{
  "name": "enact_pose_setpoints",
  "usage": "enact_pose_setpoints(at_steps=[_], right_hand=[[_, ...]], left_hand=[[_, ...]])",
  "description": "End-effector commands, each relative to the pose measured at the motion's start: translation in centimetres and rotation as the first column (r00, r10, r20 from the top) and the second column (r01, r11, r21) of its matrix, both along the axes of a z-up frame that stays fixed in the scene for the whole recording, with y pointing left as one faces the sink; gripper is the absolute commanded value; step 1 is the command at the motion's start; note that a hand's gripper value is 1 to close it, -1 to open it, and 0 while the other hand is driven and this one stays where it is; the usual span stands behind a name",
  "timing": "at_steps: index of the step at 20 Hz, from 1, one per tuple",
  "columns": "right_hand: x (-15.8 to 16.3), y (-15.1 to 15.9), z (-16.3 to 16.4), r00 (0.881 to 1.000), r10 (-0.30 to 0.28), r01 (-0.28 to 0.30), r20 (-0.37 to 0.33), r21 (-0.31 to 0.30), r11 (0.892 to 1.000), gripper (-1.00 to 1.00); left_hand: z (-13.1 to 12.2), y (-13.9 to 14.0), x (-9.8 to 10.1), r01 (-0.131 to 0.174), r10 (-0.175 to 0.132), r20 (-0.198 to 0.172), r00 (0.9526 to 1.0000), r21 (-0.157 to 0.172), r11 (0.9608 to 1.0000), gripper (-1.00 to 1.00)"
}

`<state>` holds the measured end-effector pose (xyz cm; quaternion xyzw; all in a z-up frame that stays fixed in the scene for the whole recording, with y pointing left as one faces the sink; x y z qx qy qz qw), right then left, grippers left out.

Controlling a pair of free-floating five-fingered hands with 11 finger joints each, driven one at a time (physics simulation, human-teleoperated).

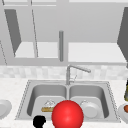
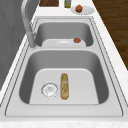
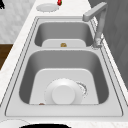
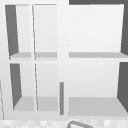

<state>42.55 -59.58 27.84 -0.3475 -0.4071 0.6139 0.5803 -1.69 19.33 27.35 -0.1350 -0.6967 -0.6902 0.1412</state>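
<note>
My left hand is a black shape at the bottom edge of the front view, in front of the left basin's front rim. A big red ball is just to its right, covering the middle of the sink's front edge. In the left basin a bread roll lies beside the drain. The right basin holds a white plate with a small reddish item at its edge. A black patch at the far end of the right side view is probably the same hand.
The faucet rises behind the divider, spout pointing right. A white plate sits on the left counter. On the right counter, another plate carries a red-brown fruit beside a bottle. Open cabinet shelves hang above.
</note>
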Motion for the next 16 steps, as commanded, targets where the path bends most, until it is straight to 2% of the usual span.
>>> enact_pose_setpoints(at_steps=[1, 16], right_hand=[[0.2, 0.0, -0.5, 1.000, -0.002, 0.002, 0.000, -0.005, 1.000, 1.00], [-0.2, -0.3, -1.9, 1.000, -0.002, 0.002, 0.018, -0.016, 1.000, 1.00]], left_hand=[[0.0, 0.0, 0.0, 0.000, 0.000, 0.000, 1.0000, 0.000, 1.0000, 0.00], [0.0, 0.0, 0.0, 0.000, 0.000, 0.000, 1.0000, 0.000, 1.0000, 0.00]])
